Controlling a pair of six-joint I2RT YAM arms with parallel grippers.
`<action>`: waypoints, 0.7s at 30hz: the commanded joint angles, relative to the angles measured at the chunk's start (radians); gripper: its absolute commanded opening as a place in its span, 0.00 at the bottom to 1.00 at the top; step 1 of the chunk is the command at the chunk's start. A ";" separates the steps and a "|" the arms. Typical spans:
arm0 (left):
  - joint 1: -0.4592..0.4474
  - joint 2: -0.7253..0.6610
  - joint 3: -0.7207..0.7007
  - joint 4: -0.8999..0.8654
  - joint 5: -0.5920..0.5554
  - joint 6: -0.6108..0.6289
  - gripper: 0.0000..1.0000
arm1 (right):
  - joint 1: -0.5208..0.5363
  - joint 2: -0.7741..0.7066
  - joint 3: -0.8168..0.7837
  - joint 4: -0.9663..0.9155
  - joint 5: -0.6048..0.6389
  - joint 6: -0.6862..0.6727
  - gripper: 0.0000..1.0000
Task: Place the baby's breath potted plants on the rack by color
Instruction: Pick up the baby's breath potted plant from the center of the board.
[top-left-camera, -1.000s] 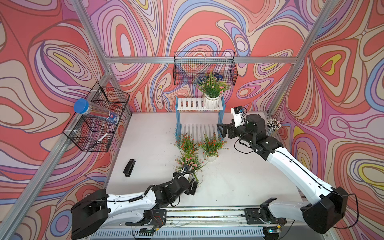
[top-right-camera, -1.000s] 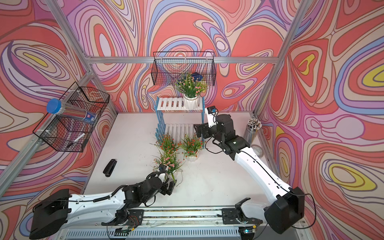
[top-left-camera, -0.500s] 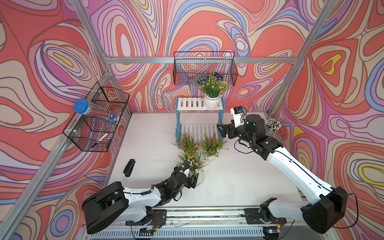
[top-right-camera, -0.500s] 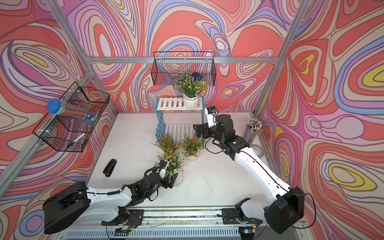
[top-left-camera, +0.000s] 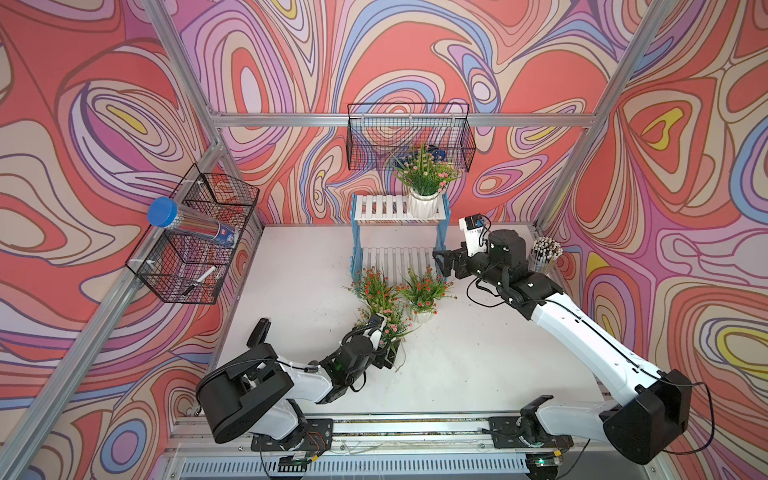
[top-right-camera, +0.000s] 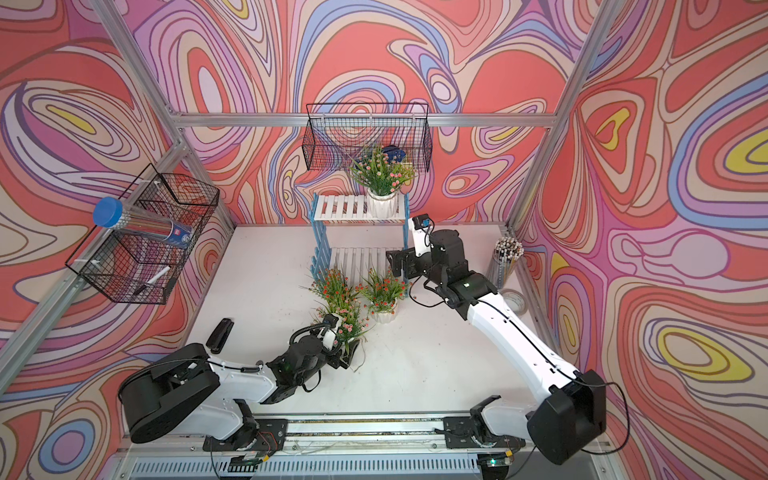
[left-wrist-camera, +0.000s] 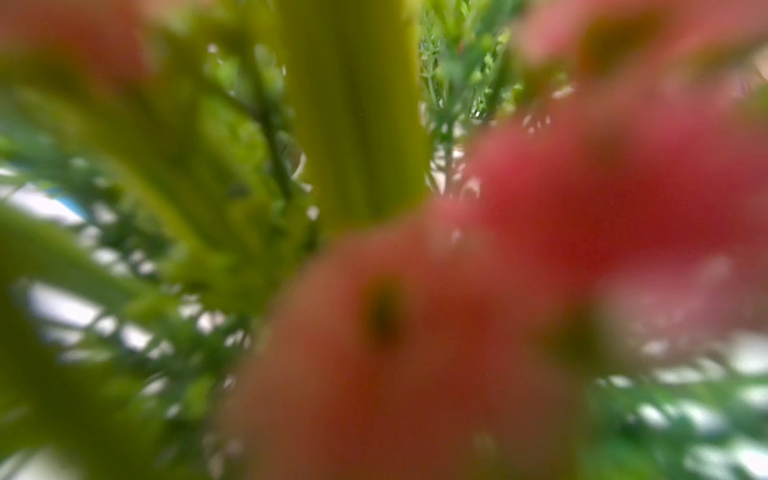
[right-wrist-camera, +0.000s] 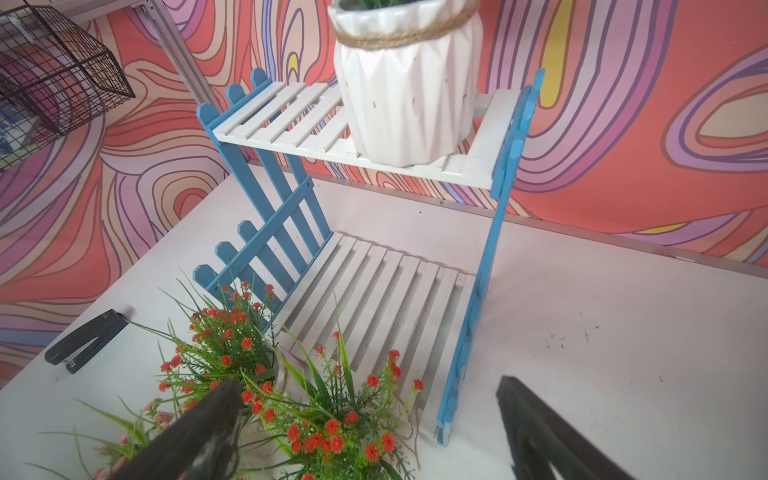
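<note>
The rack (top-left-camera: 378, 206) stands at the back of the table. A pink baby's breath potted plant (top-left-camera: 424, 178) sits on the right of its upper shelf, and the lower shelf (right-wrist-camera: 386, 299) is bare. Two red-orange plants (top-left-camera: 374, 286) (top-left-camera: 424, 289) stand on the table in front of the rack. A second pink plant (top-left-camera: 392, 326) stands nearer the front, its pot hidden. My left gripper (top-left-camera: 389, 355) is at that plant's base, and blurred blossoms fill the left wrist view. My right gripper (right-wrist-camera: 365, 386) hangs open above the right red-orange plant (right-wrist-camera: 332, 424), holding nothing.
A black stapler (top-left-camera: 258, 332) lies on the table's left side. A cup of pencils (top-left-camera: 544, 253) and a tape roll (top-right-camera: 515, 299) stand at the right edge. Black wire baskets hang on the back wall (top-left-camera: 409, 137) and the left wall (top-left-camera: 195, 237).
My left arm has reached forward, bringing its gripper from short of the near pink plant up to the plant's base. The right arm has hardly moved.
</note>
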 joint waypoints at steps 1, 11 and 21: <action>0.008 0.041 0.032 0.072 0.024 0.032 1.00 | 0.001 0.008 -0.011 -0.013 -0.007 0.004 0.98; 0.014 0.082 0.009 0.150 0.030 0.049 0.83 | 0.001 0.004 -0.032 -0.011 -0.008 0.007 0.98; 0.014 -0.022 -0.040 0.116 0.011 0.046 0.70 | 0.001 -0.005 -0.048 -0.001 -0.014 0.018 0.98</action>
